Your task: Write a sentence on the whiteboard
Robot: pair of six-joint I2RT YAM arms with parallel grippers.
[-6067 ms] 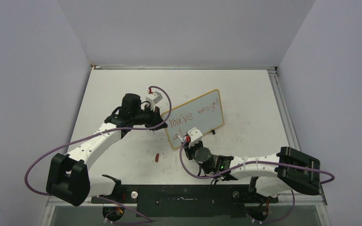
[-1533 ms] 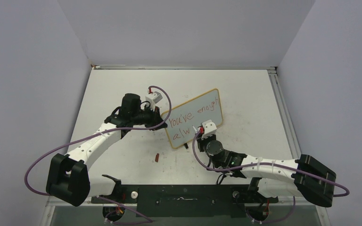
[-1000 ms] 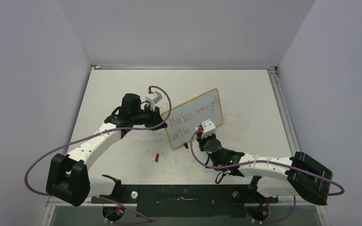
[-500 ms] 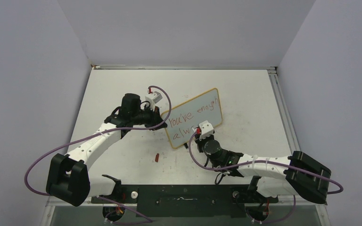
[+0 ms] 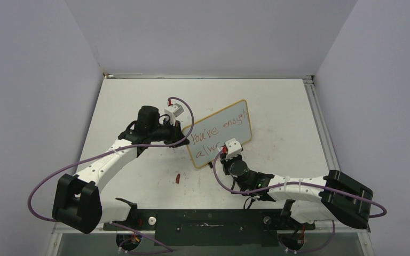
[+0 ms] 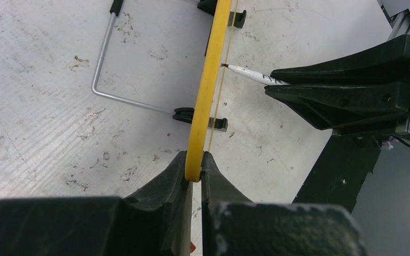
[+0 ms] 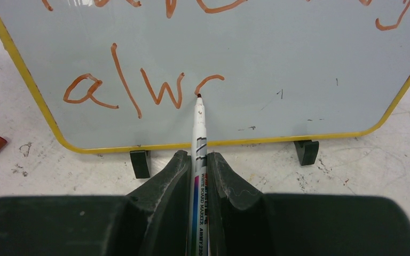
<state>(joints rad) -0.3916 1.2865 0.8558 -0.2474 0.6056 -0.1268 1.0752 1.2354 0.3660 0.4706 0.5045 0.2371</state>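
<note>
- whiteboard (image 5: 234, 121) stands propped on edge near the middle of the table (image 5: 283, 101), face toward the right arm, small black feet (image 7: 140, 162) under its lower yellow rim
- wire stand (image 6: 102, 64) sits behind the board, seen in the left wrist view
- left gripper (image 6: 194, 161) is at the board's left edge, jaws closed tight on the yellow rim, one finger on each side of it
- right gripper (image 7: 196, 160) is low in front of the board, jaws clamped on the marker (image 7: 199, 136), which runs straight out between the fingers
- marker is white with printed text, dark tip pointing at the board face
- tip sits at the low end of a short curved stroke just right of "alw"; it looks to be touching the face, hard to be sure from these angles
- sentence (image 7: 133, 88) is on the board in red-orange, two lines; top line cut off in the right wrist view, reads about "You've enough" from above
- lower line so far: "alw" plus the part-drawn stroke
- red marker cap (image 5: 176, 178) lies on the table left of the right arm, apart from the board
</note>
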